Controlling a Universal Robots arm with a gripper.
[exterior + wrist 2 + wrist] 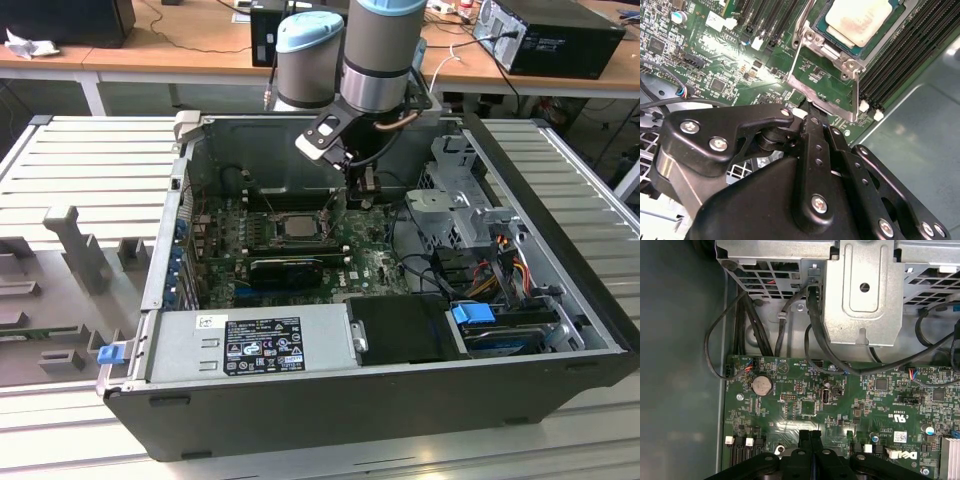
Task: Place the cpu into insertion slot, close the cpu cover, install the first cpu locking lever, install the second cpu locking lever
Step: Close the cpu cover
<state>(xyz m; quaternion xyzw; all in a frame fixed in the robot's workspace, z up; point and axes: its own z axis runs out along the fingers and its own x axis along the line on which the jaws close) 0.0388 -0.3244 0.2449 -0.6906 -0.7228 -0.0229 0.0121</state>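
Fingers (804, 442): pressed tight together with nothing between them. In the second wrist view their tips are just beside the free edge of the cpu cover (825, 100). I cannot tell if they touch it.
Cpu cover: a thin grey metal frame with a big square hole. It is swung open, off the cpu (857, 20), and green shows through the hole.
Cpu: a flat square with a pale silver top, lying flat in the insertion slot (276, 227).
Insertion slot: near the middle of the green board (805, 390).
Arm (378, 60): comes down from above into the computer case (330, 400), close to its far wall.
Computer case: lies open on the grey ribbed surface (90, 150).
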